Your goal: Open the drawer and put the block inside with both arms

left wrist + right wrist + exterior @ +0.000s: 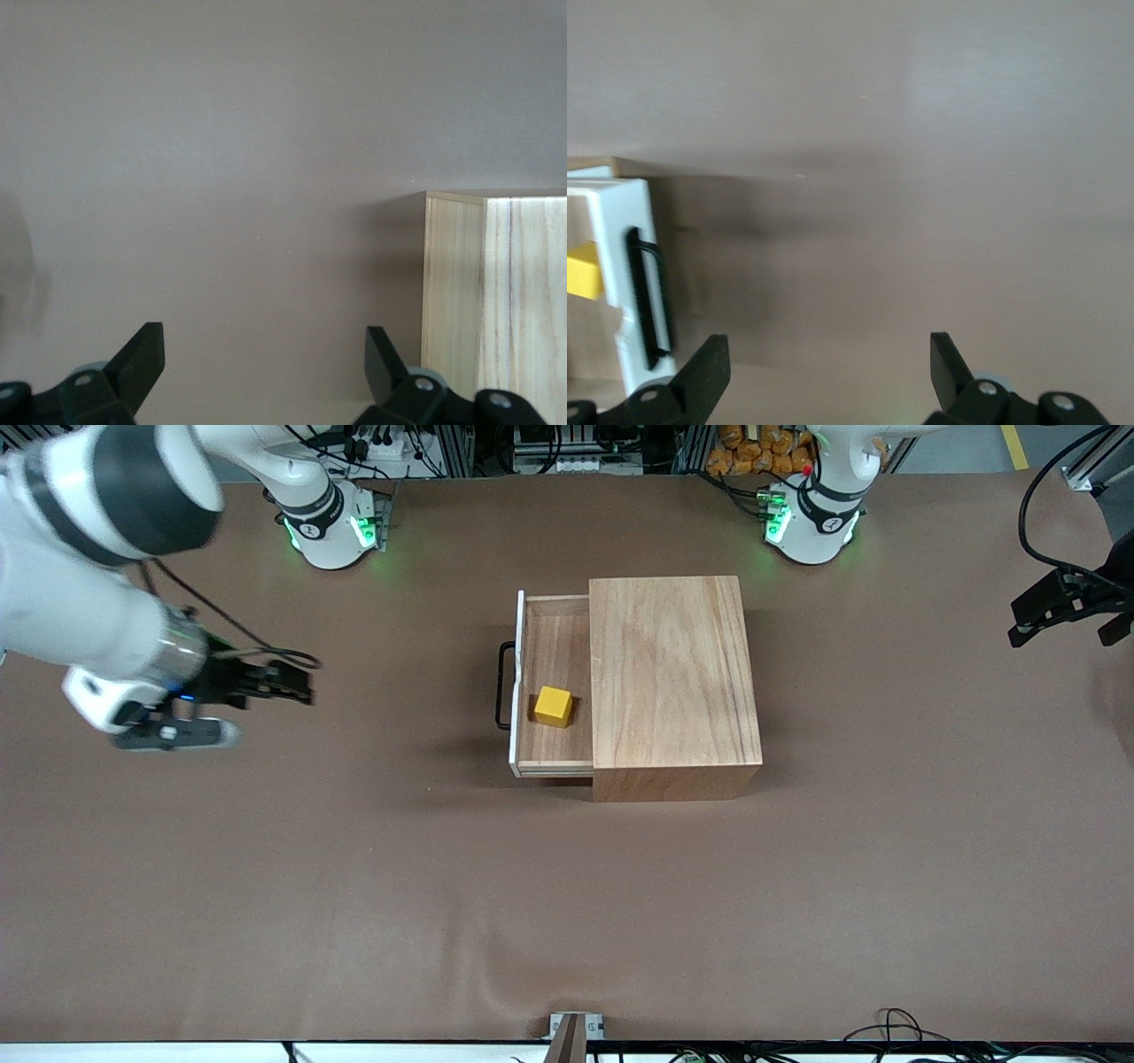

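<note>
The jaws of both grippers stand spread and pinch nothing: the right gripper (297,688) hangs over the bare table (354,886) toward the right arm's end, well apart from the drawer's handle (503,685), and the left gripper (1067,613) hangs over the table's edge at the left arm's end, well apart from the wooden box (673,682). In each wrist view the two black fingertips (707,363) show wide apart with only brown table between them. The drawer (551,757) is pulled out of the box toward the right arm's end, and the yellow block (554,706) sits upright on the drawer's floor, in the half nearer to the front camera, close to the box's opening and not touching the white front panel. So, as I judge it, the task's goal is reached and the step in hand is only the retreat. To do it well, both arms should stay high and move away from the box, so that no finger catches the thin wire handle or pushes the drawer. The drawer holds the block and nothing else that I can see; the inside of the box is hidden.
</note>
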Action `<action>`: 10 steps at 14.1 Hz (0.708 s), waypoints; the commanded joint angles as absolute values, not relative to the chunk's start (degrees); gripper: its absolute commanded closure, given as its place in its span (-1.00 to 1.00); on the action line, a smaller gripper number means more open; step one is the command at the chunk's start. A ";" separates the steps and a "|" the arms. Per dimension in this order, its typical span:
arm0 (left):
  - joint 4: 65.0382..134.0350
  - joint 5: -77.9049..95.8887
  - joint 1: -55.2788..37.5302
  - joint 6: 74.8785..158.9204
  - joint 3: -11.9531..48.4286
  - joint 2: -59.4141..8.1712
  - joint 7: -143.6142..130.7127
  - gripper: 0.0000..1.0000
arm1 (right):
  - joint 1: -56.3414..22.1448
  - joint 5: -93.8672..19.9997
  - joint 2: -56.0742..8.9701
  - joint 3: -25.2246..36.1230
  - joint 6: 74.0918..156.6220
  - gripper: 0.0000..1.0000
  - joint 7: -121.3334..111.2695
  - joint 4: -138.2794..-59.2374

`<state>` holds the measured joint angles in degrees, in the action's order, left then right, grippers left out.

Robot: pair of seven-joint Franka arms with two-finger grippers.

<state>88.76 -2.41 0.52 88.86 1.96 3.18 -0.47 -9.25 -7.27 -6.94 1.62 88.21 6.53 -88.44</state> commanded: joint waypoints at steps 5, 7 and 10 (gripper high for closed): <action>89.91 -1.58 0.79 88.77 2.02 4.31 0.09 -1.00 | -2.56 1.49 2.46 -0.27 84.48 -1.00 -0.88 -90.00; 89.91 -1.41 0.88 88.68 2.02 4.31 0.18 -1.00 | -1.59 1.49 2.72 -0.18 82.01 -1.00 -0.18 -89.91; 89.82 0.79 0.97 86.93 1.85 4.48 0.09 -1.00 | 0.78 1.41 2.72 -0.44 81.04 -1.00 -0.09 -89.91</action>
